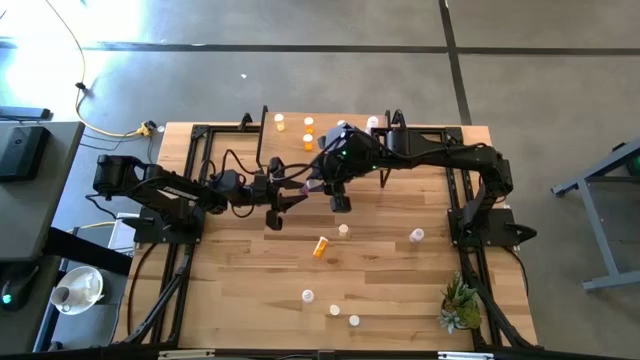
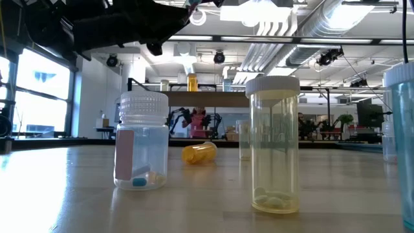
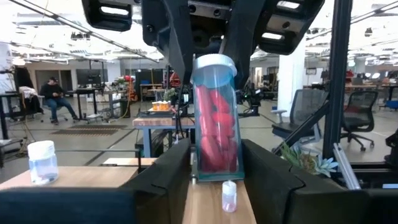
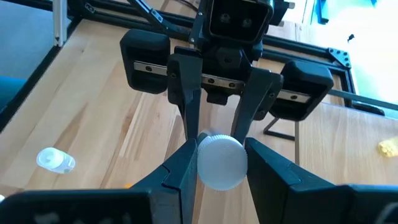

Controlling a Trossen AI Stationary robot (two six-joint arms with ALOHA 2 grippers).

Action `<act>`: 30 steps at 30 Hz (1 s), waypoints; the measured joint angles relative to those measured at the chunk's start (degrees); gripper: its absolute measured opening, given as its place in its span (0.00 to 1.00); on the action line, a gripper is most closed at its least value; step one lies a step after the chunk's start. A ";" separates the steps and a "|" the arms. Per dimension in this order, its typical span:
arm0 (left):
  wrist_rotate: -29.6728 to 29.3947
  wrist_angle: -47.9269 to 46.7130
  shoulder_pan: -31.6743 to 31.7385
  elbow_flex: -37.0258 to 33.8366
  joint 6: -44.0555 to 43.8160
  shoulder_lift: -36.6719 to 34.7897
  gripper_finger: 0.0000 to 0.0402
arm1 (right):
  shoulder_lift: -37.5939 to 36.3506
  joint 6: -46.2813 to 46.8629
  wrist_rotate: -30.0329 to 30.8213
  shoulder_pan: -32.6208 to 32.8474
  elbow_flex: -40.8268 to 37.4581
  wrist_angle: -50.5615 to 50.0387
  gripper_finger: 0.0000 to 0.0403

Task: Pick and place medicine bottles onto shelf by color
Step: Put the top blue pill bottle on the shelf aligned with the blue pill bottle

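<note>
A bottle with a tinted clear body, red contents and a white cap (image 3: 214, 124) stands upright in the air over the table's middle, between both grippers. My left gripper (image 3: 214, 177) reaches level from the table's left and is letting go of its lower part. My right gripper (image 4: 221, 171) comes from above and is shut on its cap. In the high view they meet near the pinkish bottle (image 1: 308, 186). Three orange bottles (image 1: 308, 142) and a whitish one (image 1: 372, 122) stand at the far side. The shelf (image 2: 213, 98) shows far off in the low view, with an orange bottle (image 2: 192, 82) on it. My left gripper lets go of the bottle's lower body (image 3: 214, 165) with its two fingers (image 3: 168, 171), which lie level and come from the table's left. The bottle stands upright between them, cap up, clear of the table. My right gripper pinches the white cap (image 4: 221, 160) between its two fingers (image 4: 180, 171), which point down from above. The bottle's body hangs below the cap, hidden by it in the right wrist view.
An orange bottle (image 1: 320, 246) lies on its side on the table's middle. Whitish bottles (image 1: 343, 231) (image 1: 416, 236) stand near it and three more (image 1: 334, 310) near the front edge. A small plant (image 1: 460, 305) is at the front right. Three bottles (image 2: 141, 142) (image 2: 275, 145) stand close to the low camera.
</note>
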 joint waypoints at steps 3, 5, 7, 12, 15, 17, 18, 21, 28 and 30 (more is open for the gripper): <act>-0.28 0.01 0.03 0.00 0.26 0.00 0.39 | -0.04 0.07 0.51 0.00 0.00 -0.78 0.26; -0.69 0.01 0.02 -0.01 -0.07 0.02 0.45 | -0.04 0.03 0.84 0.00 0.00 -1.36 0.26; -1.73 -0.44 0.00 0.00 -0.25 0.02 0.49 | -0.04 -0.02 1.83 0.00 0.00 -1.75 0.26; -6.15 -3.35 0.03 -0.02 -0.20 0.02 0.56 | -0.04 0.02 9.15 -0.42 0.00 -3.73 0.26; -6.71 -3.38 0.03 -0.02 -0.18 0.02 0.57 | -0.04 0.49 12.76 -1.61 0.00 -5.40 0.26; -6.71 -3.53 0.00 -0.02 -0.18 -0.15 0.57 | -0.04 1.64 14.76 -2.70 0.01 -6.48 0.26; -6.75 -3.91 0.03 -0.02 -0.18 -0.55 0.57 | -0.04 2.04 15.55 -3.29 0.02 -6.97 0.26; -6.92 -5.33 0.26 -0.04 0.92 -1.85 0.57 | -0.04 2.39 16.78 -5.34 0.00 -8.15 0.26; -7.64 -13.88 0.86 -0.07 1.36 -7.20 0.57 | -0.04 2.55 16.92 -11.14 0.01 -9.57 0.26; -8.15 -16.65 0.86 -0.07 1.35 -9.02 0.57 | -0.04 3.03 16.88 -12.88 0.00 -10.37 0.26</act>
